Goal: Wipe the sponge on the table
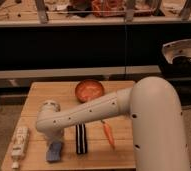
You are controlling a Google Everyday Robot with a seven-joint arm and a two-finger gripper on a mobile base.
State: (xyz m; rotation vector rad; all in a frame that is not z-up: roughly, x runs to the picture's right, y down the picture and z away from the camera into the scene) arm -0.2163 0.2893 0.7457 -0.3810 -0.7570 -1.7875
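The white arm point(114, 107) reaches from the right across the table point(39, 95), with its wrist turned down over the near left part. In my judgement this posture suits pressing a pad flat on the planks. An orange bowl point(89, 90) stands at the far middle. A white bottle point(20, 142) lies along the left edge. A striped black block point(81, 138) and a carrot-like piece point(108, 134) lie near the middle. The sponge point(54, 152) lies flat between bottle and block. The gripper point(56, 140) points down directly over the sponge. Contact seems likely, but whether the gripper is apart or clamped cannot be told.
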